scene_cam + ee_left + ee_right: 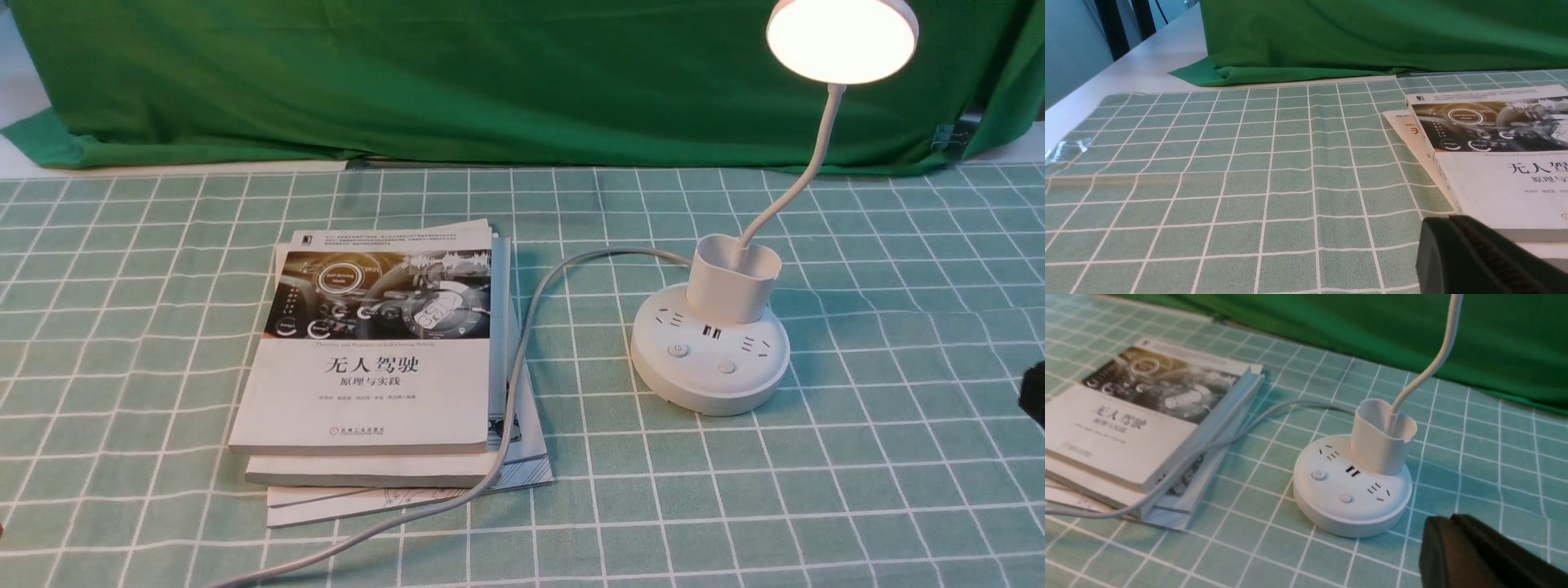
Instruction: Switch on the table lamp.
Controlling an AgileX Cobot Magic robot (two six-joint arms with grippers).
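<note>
Glowing lamp (732,287): lit, just ahead of right fingers (1470,555), apart.
Books (1502,163): just beyond left fingers (1470,257).
Finger state: left clenched; right clenched or released, cannot tell; both empty.

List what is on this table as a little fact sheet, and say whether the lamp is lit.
Lamp: white table lamp, on the right side of the table
Light: on; the round disc head glows
Base details: two buttons, sockets, and a cup-shaped holder
Cord: grey cord runs from the base, over the books' right edge, toward the near side
Books: stack of books lying flat, left of the lamp
Surface: green checked tablecloth
Backdrop: green cloth
</note>
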